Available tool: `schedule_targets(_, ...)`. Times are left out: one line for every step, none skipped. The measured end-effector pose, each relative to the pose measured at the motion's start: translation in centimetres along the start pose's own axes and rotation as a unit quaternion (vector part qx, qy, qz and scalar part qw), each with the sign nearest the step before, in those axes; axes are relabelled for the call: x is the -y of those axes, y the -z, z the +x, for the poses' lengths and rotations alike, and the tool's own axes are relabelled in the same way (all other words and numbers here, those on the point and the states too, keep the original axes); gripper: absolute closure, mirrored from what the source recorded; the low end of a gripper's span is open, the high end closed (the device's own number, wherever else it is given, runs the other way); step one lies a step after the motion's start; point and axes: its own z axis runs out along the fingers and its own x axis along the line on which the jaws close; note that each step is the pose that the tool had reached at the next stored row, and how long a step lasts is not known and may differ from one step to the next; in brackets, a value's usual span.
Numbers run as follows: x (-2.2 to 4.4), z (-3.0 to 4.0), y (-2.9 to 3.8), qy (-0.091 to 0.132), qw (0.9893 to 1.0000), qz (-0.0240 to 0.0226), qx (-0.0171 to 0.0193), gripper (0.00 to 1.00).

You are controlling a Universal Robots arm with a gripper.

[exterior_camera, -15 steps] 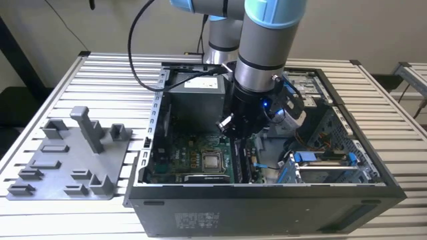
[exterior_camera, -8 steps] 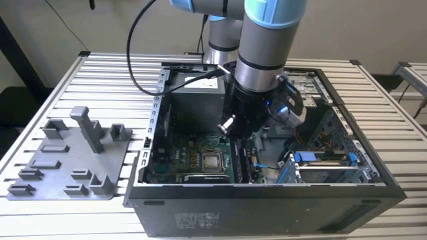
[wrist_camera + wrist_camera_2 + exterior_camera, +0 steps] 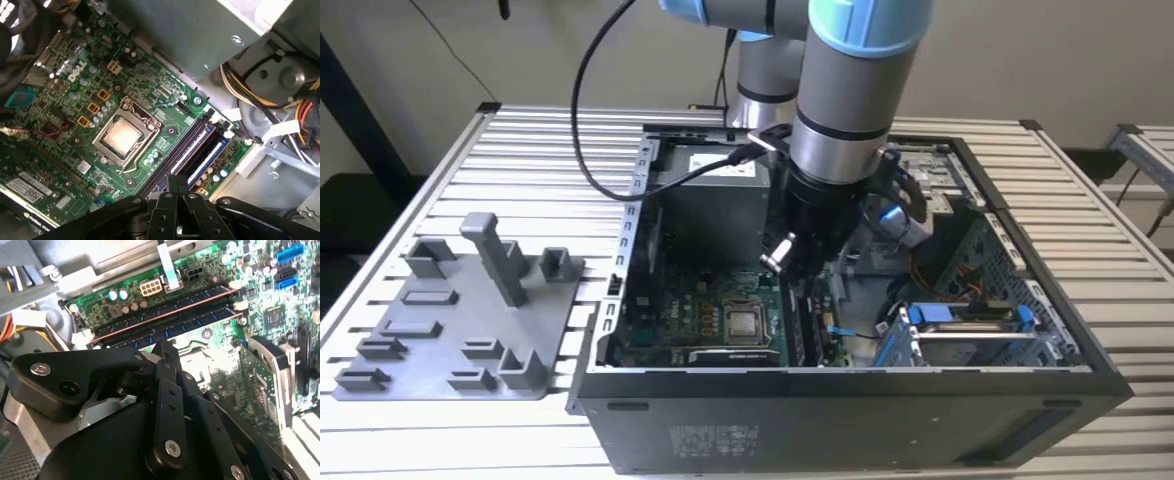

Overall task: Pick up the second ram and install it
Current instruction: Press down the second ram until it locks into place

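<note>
In the exterior view the gripper (image 3: 790,262) hung inside the open PC case (image 3: 1067,340), over the motherboard (image 3: 707,320). In the second wrist view the jaws looked pinched shut and empty, just off the second ram (image 3: 170,326), seated in its slot. In the first wrist view it (image 3: 187,150) sat right past the fingertips (image 3: 176,184).

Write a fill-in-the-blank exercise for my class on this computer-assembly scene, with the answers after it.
1. The gripper hangs inside the open computer ____.
2. In the first wrist view, the square metal processor sits on the ____ motherboard.
3. On the exterior view's left, a ____ plastic fixture lies on the table.
4. In the second wrist view, the memory slots lie just beyond the ____.

Answers: case; green; grey; gripper
</note>
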Motion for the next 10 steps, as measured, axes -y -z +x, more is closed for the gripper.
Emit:
schedule_targets(0.00,0.00,0.00,0.009,1.0000,0.0000,0.0001,0.89)
schedule_targets(0.00,0.00,0.00,0.019,0.9998,0.0001,0.0003,0.89)
schedule_targets(0.00,0.00,-0.01,0.028,0.9996,0.0001,0.0004,0.89)
schedule_targets(0.00,0.00,-0.01,0.037,0.9993,0.0002,0.0005,0.89)
schedule_targets(0.00,0.00,-0.01,0.046,0.9989,0.0002,0.0006,0.89)
schedule_targets(0.00,0.00,-0.02,0.055,0.9985,0.0002,0.0009,0.89)
schedule_targets(0.00,0.00,-0.02,0.064,0.9980,0.0002,0.0010,0.89)
schedule_targets(0.00,0.00,-0.03,0.073,0.9973,0.0002,0.0011,0.89)
schedule_targets(0.00,0.00,-0.03,0.082,0.9966,0.0003,0.0012,0.89)
schedule_targets(0.00,0.00,-0.04,0.091,0.9958,0.0004,0.0013,0.89)
